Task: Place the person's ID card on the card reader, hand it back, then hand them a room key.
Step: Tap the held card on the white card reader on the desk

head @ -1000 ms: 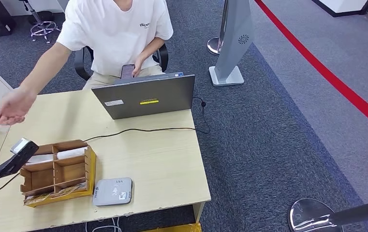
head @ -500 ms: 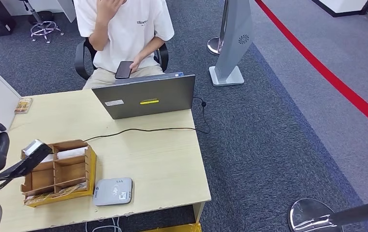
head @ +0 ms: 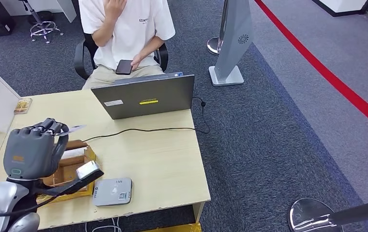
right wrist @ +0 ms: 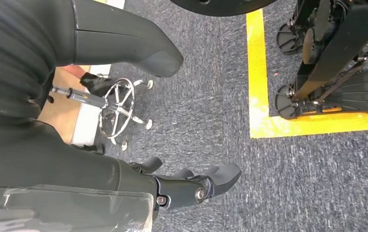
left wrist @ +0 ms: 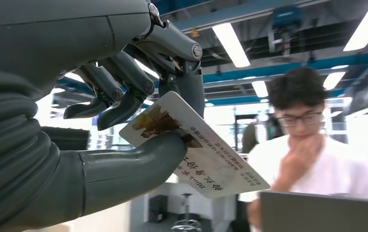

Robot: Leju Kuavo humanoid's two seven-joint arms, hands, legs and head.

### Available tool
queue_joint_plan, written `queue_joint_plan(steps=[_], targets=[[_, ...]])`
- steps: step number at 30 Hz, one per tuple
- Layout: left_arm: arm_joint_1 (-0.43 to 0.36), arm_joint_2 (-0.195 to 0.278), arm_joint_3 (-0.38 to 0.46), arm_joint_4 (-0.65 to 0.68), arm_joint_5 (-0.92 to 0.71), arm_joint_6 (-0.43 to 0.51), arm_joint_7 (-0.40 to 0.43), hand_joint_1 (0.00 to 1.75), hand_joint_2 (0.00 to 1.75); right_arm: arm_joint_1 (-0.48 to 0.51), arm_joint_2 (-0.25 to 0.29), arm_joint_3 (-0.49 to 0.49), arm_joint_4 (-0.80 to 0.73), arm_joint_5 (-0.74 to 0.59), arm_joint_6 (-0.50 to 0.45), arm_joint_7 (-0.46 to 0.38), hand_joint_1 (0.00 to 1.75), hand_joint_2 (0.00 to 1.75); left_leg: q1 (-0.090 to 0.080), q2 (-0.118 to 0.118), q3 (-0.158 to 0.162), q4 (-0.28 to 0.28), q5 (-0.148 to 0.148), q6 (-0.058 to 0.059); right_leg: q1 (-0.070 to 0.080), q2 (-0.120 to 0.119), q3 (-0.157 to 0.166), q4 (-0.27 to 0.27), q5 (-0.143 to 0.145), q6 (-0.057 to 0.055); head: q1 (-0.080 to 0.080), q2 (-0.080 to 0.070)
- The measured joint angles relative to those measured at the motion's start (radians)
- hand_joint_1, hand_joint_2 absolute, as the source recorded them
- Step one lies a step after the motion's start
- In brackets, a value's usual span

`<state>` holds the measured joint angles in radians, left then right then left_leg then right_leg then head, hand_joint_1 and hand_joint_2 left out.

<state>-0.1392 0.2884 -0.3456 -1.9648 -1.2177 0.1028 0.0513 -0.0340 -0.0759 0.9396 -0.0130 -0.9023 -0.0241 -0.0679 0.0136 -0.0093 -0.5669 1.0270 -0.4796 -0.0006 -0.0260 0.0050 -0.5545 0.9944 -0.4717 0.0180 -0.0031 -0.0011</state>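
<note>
My left hand (head: pixel 33 149) is raised above the left part of the table, over the wooden organiser (head: pixel 75 166). It pinches the ID card (left wrist: pixel 198 153) between thumb and fingers; the card's edge (head: pixel 73 128) sticks out past the fingertips toward the laptop. The grey card reader (head: pixel 113 191) lies flat near the table's front edge, just right of the organiser and below the hand. White cards (head: pixel 73 154) sit in the organiser's back slot. The person (head: pixel 128 29) sits behind the table, one hand at the chin, the other on a phone (head: pixel 124 66). My right hand (right wrist: pixel 90 169) hangs over the carpet, fingers apart, holding nothing.
An open laptop (head: pixel 145 99) stands at the table's back edge, its black cable (head: pixel 143 129) running across the middle. A small patterned item (head: pixel 23 105) lies at the table's back left. A grey stand (head: pixel 232 43) and red barrier belt (head: pixel 327 72) are to the right.
My left hand has risen from the table's left edge and moved right over the organiser with the card. The person's outstretched arm has drawn back; that hand is now at the chin.
</note>
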Motion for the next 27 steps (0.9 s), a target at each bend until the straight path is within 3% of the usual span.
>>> queue_joint_plan(steps=[14,27], targets=[[0.054,0.009,-0.079,-0.008,-0.017,-0.012,0.035,1.75,1.75,0.000,0.005,0.022,0.004,-0.024,0.000,0.007,0.00,1.75,0.000,0.000,0.000,0.000,0.000,0.000,0.000,0.000,0.000,0.000,0.000,0.000,0.000,0.000],[0.232,-0.010,-0.106,0.075,-0.060,0.064,0.036,1.75,1.75,0.002,0.008,0.053,0.005,-0.057,-0.002,-0.004,0.00,1.75,0.000,0.001,-0.001,0.000,-0.001,0.001,0.000,0.000,-0.001,0.000,-0.001,0.001,0.000,0.000]])
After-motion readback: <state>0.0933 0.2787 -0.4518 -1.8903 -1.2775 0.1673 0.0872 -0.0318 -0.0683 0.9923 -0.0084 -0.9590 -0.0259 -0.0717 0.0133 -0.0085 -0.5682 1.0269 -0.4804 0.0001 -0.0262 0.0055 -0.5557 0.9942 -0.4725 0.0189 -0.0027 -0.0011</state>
